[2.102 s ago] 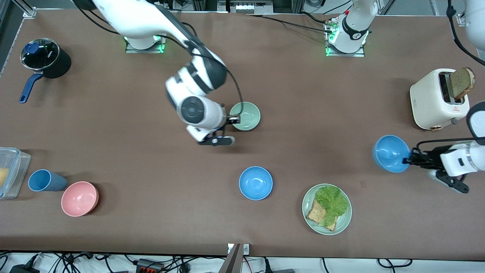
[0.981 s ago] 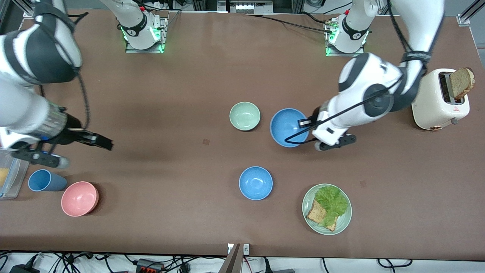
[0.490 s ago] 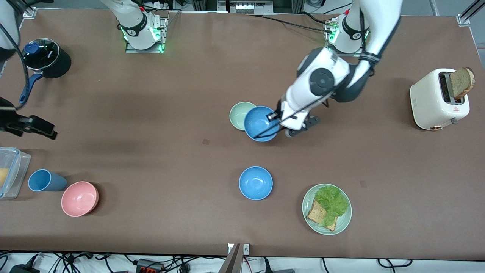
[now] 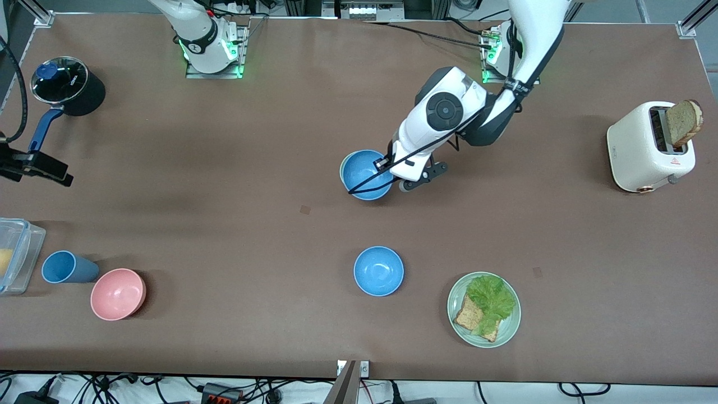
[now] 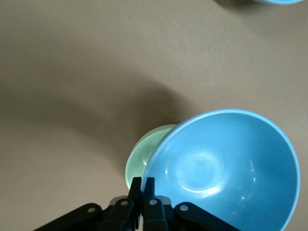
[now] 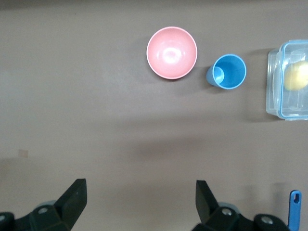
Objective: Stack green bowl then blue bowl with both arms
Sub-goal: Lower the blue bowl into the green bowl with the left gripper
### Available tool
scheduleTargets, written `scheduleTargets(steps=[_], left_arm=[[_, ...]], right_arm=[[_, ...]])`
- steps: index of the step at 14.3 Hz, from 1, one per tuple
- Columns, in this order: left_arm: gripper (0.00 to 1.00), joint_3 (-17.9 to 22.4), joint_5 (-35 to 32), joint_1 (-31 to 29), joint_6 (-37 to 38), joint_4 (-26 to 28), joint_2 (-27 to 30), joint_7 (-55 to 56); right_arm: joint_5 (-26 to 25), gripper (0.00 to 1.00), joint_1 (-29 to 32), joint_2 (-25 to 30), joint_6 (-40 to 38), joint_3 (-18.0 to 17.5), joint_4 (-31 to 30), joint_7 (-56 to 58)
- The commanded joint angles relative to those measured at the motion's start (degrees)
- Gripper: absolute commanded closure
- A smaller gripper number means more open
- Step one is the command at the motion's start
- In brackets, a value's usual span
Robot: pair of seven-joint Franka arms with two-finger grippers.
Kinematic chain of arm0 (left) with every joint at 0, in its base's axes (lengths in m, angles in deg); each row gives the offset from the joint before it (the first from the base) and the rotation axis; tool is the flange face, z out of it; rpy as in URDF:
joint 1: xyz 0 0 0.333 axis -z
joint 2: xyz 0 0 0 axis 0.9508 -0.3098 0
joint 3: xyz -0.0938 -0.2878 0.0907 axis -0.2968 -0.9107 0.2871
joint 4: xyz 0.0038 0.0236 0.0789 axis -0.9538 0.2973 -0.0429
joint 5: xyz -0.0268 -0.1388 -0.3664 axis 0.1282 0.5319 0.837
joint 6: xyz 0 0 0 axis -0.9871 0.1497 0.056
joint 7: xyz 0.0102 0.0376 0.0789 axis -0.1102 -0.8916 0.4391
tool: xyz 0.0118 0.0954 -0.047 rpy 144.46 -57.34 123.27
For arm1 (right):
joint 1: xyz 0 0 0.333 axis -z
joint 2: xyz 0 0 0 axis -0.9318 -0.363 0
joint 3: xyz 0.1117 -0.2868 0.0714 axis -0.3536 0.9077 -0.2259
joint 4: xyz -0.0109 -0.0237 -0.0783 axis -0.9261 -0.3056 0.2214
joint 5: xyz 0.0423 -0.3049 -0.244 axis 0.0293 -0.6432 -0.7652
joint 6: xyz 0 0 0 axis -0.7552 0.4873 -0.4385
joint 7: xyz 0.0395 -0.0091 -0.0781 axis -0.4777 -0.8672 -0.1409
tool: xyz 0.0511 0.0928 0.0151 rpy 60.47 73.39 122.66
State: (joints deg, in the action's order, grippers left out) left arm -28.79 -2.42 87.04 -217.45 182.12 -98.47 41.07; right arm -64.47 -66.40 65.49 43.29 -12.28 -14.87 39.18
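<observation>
Left tool (image 4: 386, 164) pinched on the rim of the blue bowl (image 4: 366, 174), carried tilted right over the green bowl (image 5: 143, 154). Only a pale green sliver peeking out beneath the blue in the left wrist view; contact between the two impossible to judge. Green bowl sat mid-table, farther from the front camera than the second blue bowl (image 4: 378, 271). Right tool (image 6: 139, 199) spread wide, waited high over the right arm's end of the table (image 4: 224, 235), above the pink bowl (image 6: 172, 52) and blue cup (image 6: 228, 71).
</observation>
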Motion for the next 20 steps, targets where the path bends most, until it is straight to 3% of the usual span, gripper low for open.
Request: scheduleTargets(steps=[1,8,12,17,20], left_arm=[[1.00,0.30,0.57,0.91,-6.13,3.89,0.38,0.57],[0.99,0.39,0.57,1.61,-8.51,5.04,-0.77,0.57],[0.79,0.21,0.66,1.61,-9.84,5.84,-1.56,3.27],[0.77,0.12,0.57,-1.37,-8.53,5.40,-0.16,3.56],[0.77,0.03,0.57,-4.88,-1.08,2.25,1.16,0.24]], right_arm=[[-0.51,0.00,-0.03,6.25,1.84,-0.15,-8.10,0.70],[-0.60,0.00,-0.20,12.41,10.72,-0.15,-19.26,3.87],[-0.51,0.00,-0.12,12.33,8.71,-0.24,-19.02,3.34],[-0.33,0.00,-0.03,12.51,3.18,-0.50,-17.26,3.25],[-0.42,0.00,-0.03,12.68,3.43,-0.42,-17.25,3.25]])
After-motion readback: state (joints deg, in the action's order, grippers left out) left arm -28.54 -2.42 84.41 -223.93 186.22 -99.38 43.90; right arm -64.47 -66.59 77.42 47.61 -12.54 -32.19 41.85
